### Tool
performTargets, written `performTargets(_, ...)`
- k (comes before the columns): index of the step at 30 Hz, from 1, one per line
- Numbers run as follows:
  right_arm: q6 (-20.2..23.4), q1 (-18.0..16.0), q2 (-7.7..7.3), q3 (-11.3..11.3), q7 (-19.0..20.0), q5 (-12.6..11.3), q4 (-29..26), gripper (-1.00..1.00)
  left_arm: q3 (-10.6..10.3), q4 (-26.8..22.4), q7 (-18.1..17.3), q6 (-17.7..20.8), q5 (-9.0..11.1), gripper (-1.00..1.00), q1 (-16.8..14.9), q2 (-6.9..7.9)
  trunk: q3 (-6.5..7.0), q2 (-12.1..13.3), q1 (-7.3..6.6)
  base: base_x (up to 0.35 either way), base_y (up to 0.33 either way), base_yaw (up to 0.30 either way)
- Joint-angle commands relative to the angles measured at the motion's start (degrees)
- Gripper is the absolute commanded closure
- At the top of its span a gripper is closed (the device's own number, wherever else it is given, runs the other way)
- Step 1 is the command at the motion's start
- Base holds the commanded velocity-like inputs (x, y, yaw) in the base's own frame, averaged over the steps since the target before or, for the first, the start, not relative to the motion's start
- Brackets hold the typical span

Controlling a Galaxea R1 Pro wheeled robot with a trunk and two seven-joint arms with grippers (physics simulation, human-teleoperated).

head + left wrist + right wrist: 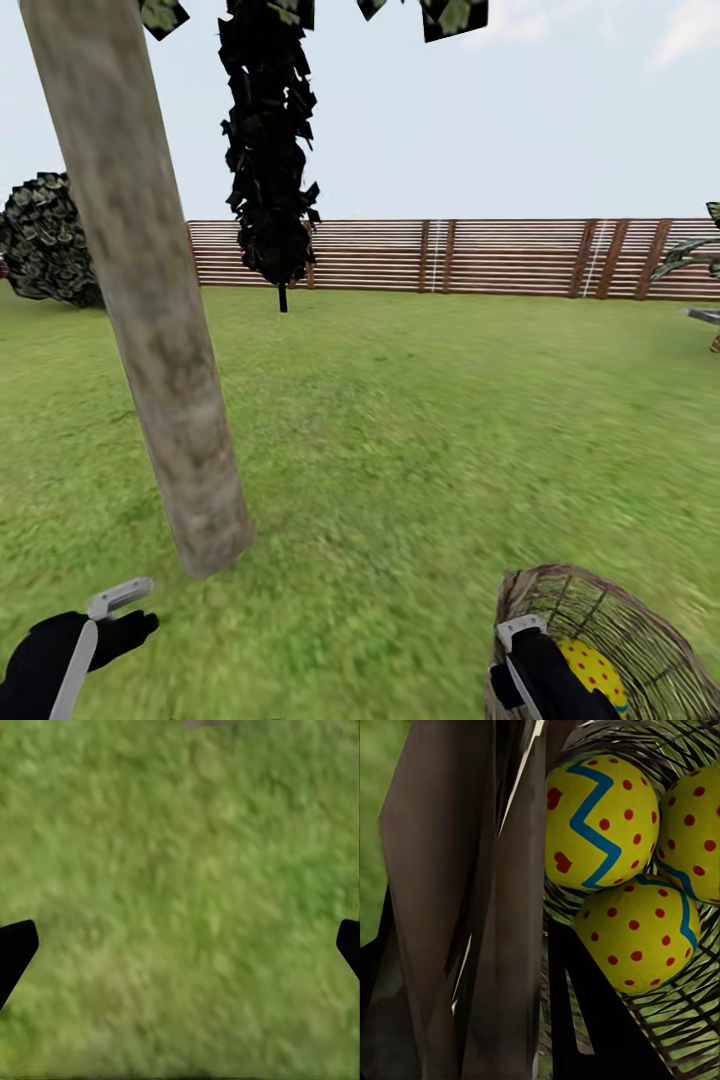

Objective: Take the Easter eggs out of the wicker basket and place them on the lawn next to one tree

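wicker basket (620, 630) is pinched at its rim by your right gripper (521, 967), three eggs (600, 821) inside; left gripper (180, 945) spread wide over lawn (180, 855).

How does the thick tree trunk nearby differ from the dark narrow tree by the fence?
The trunk is thick, bare, mottled grey-tan and stands close, leaning in the head view; the narrow tree stands far back by the fence. The near tree's leaves barely show at the top edge; the narrow tree is clad in black leaves over a thin stem. Both stand on the lawn.

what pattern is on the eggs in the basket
Yellow with red dots and a blue zigzag band, clearest on the eggs in the right wrist view.
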Motion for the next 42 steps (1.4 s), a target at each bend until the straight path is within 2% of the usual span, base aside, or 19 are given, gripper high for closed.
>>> performTargets(1,0.3,0.0,-0.07,0.2,-0.2,0.5,-0.1,1.00,0.0,0.0,0.3,0.3,0.6,-1.00,0.0,-0.02,0.12,0.4,-0.24,0.000,0.000,0.290)
performTargets(25,0.3,0.0,0.06,0.5,-0.2,0.6,0.0,1.00,-0.1,0.0,0.3,0.2,0.8,-1.00,0.0,-0.39,4.43,10.0,-5.51,0.000,0.000,0.290)
performTargets(29,0.3,0.0,0.08,1.9,-0.2,0.6,0.0,1.00,-0.1,0.0,0.3,0.2,0.7,-1.00,0.0,-0.34,5.15,11.6,-6.38,0.000,0.000,0.290)
performTargets(42,0.3,0.0,0.02,2.0,-0.2,0.6,0.0,1.00,-0.1,0.1,0.3,0.2,0.8,-1.00,0.0,-0.42,7.49,16.8,-9.24,0.000,0.000,0.290)
